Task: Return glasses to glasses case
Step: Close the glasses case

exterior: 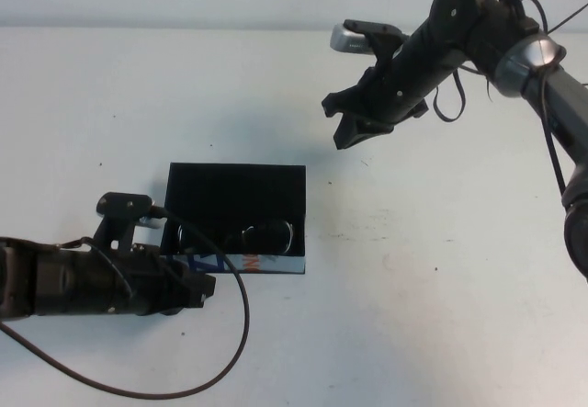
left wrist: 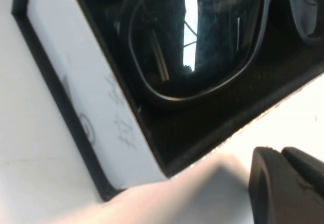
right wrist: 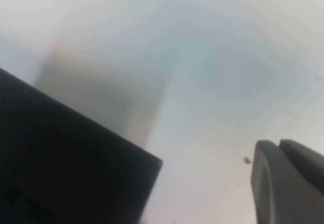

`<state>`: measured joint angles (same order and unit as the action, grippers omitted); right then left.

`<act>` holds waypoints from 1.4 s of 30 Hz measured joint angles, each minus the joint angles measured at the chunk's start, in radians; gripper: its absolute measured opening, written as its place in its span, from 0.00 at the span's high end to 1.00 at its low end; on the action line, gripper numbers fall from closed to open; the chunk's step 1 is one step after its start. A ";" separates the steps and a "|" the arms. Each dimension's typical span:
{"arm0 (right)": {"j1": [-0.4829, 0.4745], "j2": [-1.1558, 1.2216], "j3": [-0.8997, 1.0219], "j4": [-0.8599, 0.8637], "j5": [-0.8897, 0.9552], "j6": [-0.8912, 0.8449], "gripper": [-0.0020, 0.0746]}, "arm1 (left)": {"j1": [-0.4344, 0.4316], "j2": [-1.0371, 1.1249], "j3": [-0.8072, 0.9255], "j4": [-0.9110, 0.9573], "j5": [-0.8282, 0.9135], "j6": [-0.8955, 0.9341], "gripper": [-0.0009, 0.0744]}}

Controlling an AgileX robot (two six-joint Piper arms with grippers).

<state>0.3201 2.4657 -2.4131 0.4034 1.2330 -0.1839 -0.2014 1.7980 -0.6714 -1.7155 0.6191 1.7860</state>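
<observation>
**Glasses in the open case, both tools clear of it**

While our left tool [exterior: 197, 289] lies low on the worktop [exterior: 423, 269] just beside the near left corner of the glasses case [exterior: 236, 189], our right tool [exterior: 342, 122] hangs raised above the far side, well apart from the case. We see wide bare worktop to the right of the case and in front of it; the left side is crowded by our left arm and its looping cable [exterior: 241, 333]. The right tool is closed and holds nothing. The left tool is closed too.

The case stands open, flap laid flat toward the far side. The glasses [exterior: 241, 235] lie inside it along the near edge, lenses showing.

The case is a flat rectangular box, matte black inside with a fine woven texture, its near edge printed blue, white and orange. The frame is dark, glossy plastic with rounded-rectangular dark lenses that catch reflections.
</observation>
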 joint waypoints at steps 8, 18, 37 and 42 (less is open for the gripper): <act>0.017 0.046 0.007 0.036 0.002 0.000 0.99 | 0.000 0.000 0.000 0.000 0.000 -0.002 0.99; 0.047 0.079 0.008 0.092 0.002 -0.060 0.99 | 0.000 0.000 0.000 0.000 0.000 -0.007 0.99; 0.051 0.045 0.019 0.192 0.000 -0.105 0.99 | 0.000 0.000 0.000 0.000 0.000 -0.007 0.99; 0.082 -0.015 0.104 0.190 -0.004 -0.138 0.99 | 0.000 0.000 0.000 0.000 0.000 -0.008 0.99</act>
<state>0.4026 2.4503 -2.3092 0.5938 1.2289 -0.3221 -0.2014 1.7980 -0.6714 -1.7155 0.6191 1.7778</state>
